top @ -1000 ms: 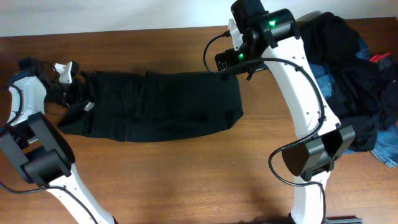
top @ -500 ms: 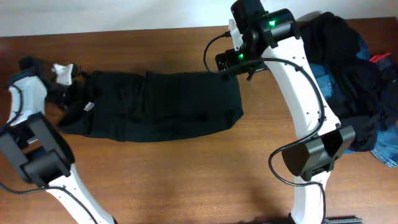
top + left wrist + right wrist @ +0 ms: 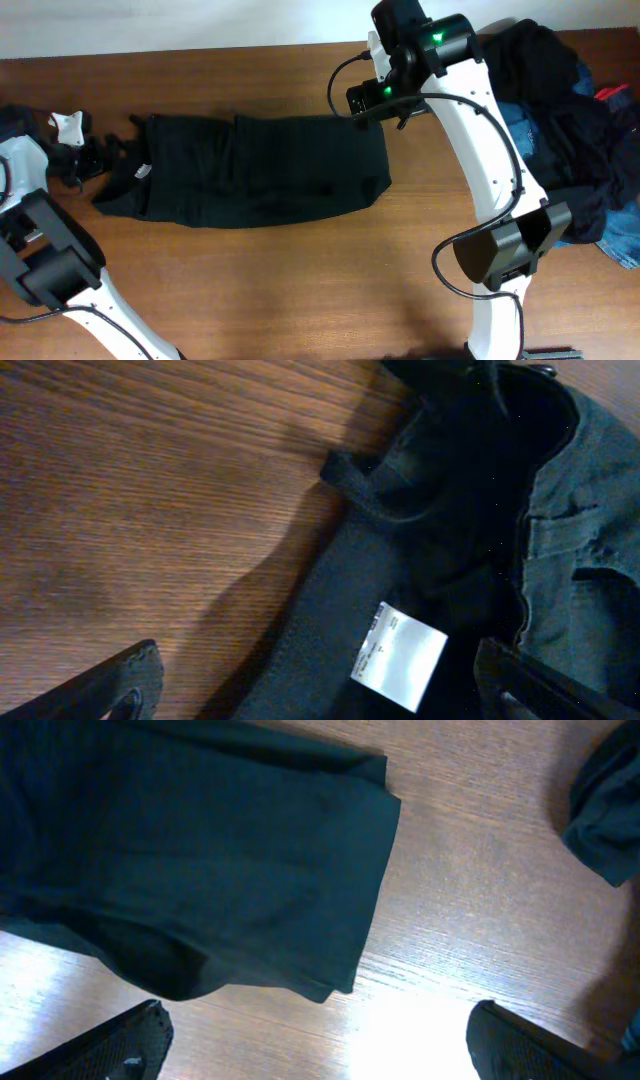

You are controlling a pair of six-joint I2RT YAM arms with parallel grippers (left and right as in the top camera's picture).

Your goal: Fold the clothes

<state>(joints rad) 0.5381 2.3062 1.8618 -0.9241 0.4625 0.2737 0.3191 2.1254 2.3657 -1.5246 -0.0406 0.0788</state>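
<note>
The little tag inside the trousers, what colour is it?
The tag is white; the left wrist view shows it best.

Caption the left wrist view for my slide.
Open left gripper hovers over the waist end of the dark trousers, their white label showing, on the wooden table.

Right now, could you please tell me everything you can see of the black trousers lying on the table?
The black trousers lie flat along the wooden table, waist end at the overhead view's left, leg ends at its right, seemingly one leg over the other. The fabric looks dark, soft and matte, lightly wrinkled. Inside the open waist a white label shows, near a belt loop. Only the table visibly touches them.
</note>
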